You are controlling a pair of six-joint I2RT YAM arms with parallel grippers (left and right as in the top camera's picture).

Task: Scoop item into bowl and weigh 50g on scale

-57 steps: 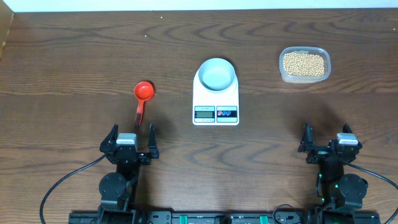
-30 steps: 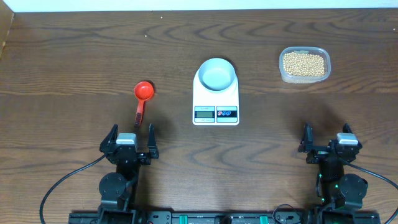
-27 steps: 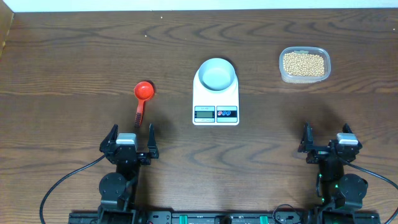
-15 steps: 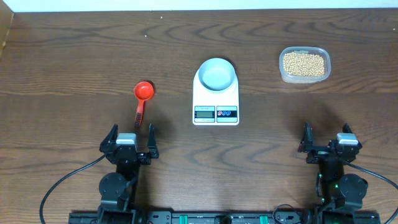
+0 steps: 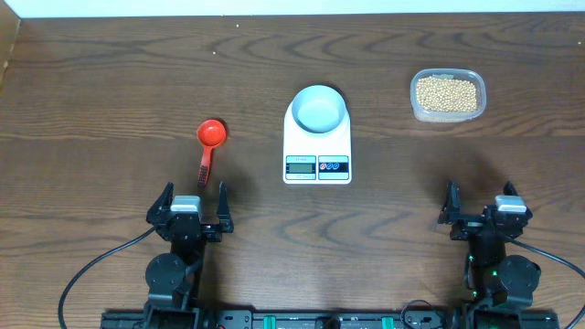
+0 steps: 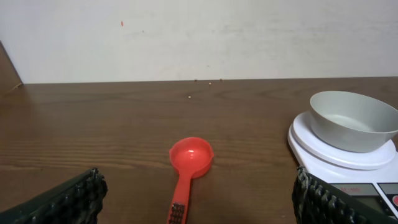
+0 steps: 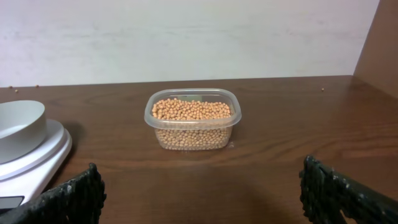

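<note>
The pale blue-white bowl [image 5: 319, 109] sits empty on the white scale [image 5: 317, 160] at mid table; both also show at the right of the left wrist view, bowl [image 6: 351, 121] on scale [image 6: 336, 157]. Tan beans [image 5: 446, 93] fill a clear plastic tub [image 5: 447, 113] at the back right, the beans [image 7: 191, 109] centred in the right wrist view. My left gripper [image 5: 193, 197] stands open at the front left, just short of a red scoop [image 5: 208, 144], whose bowl [image 6: 191, 155] faces up. My right gripper [image 5: 479, 201] stands open at the front right, holding nothing.
The red scoop's handle [image 6: 179, 200] points toward my left gripper and lies beyond its fingers [image 6: 74, 199] without touching. A white wall runs along the table's far edge [image 5: 292, 11]. A few stray specks lie near the far edge [image 6: 208, 81].
</note>
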